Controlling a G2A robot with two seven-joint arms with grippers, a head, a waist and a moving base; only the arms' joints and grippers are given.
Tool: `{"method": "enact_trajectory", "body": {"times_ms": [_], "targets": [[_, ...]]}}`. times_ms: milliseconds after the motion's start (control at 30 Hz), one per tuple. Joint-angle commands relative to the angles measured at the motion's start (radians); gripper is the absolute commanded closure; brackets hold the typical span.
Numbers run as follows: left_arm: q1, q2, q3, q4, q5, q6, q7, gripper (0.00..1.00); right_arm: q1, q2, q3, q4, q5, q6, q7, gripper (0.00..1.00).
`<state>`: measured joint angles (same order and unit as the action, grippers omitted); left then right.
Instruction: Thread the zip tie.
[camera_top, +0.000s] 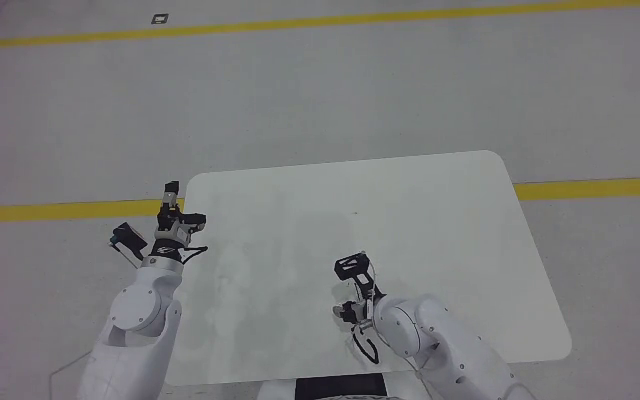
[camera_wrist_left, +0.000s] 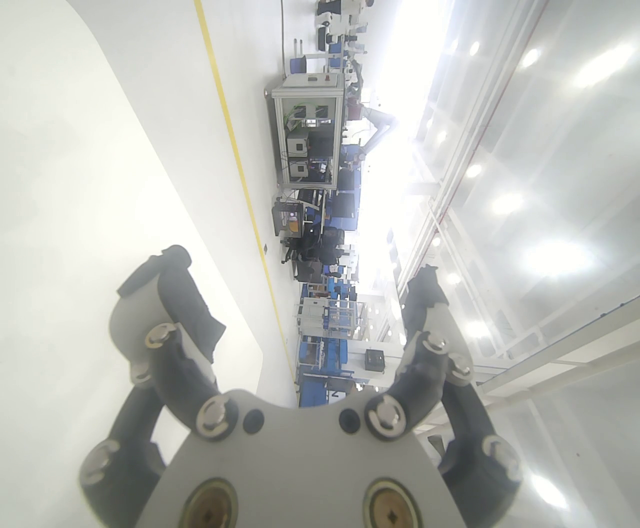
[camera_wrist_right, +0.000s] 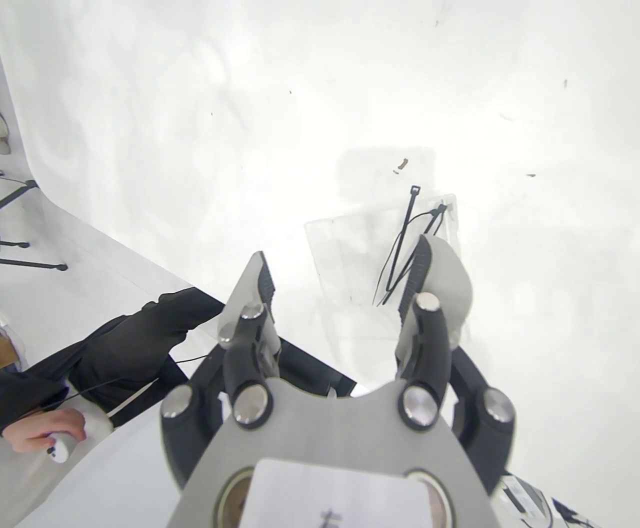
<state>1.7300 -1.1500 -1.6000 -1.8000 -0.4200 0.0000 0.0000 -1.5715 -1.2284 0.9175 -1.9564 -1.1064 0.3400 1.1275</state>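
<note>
Several black zip ties (camera_wrist_right: 406, 235) lie in a loose bunch on a clear plastic sheet (camera_wrist_right: 345, 250) on the white table (camera_wrist_right: 200, 125). My right gripper (camera_wrist_right: 340, 260) hangs open just above the sheet, and one fingertip (camera_wrist_right: 425, 260) overlaps the ends of the ties. In the top view the right gripper (camera_top: 347, 290) is near the table's front edge, at the middle. My left gripper (camera_wrist_left: 297, 265) is open and holds nothing. It is turned on its side at the table's left edge (camera_top: 150, 213), pointing away across the floor.
The white table (camera_top: 400, 220) has rounded corners, with its front edge close to the right arm. A small brown scrap (camera_wrist_right: 401, 164) lies just beyond the clear sheet. A yellow floor line (camera_top: 60, 210) runs past the left gripper.
</note>
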Motion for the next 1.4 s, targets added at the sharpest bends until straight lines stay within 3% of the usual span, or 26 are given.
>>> {"method": "enact_trajectory", "body": {"times_ms": [0, 933, 1367], "targets": [[0.000, 0.000, 0.000, 0.000, 0.000, 0.000, 0.000, 0.00, -0.003, -0.003, 0.005, -0.001, -0.005, 0.000, 0.002, 0.60], [0.000, 0.000, 0.000, 0.000, 0.000, 0.000, 0.000, 0.00, -0.039, -0.065, 0.040, 0.026, -0.137, 0.000, 0.017, 0.79], [0.000, 0.000, 0.000, 0.000, 0.000, 0.000, 0.000, 0.00, -0.045, -0.090, 0.048, 0.045, -0.177, 0.000, 0.013, 0.80]]}}
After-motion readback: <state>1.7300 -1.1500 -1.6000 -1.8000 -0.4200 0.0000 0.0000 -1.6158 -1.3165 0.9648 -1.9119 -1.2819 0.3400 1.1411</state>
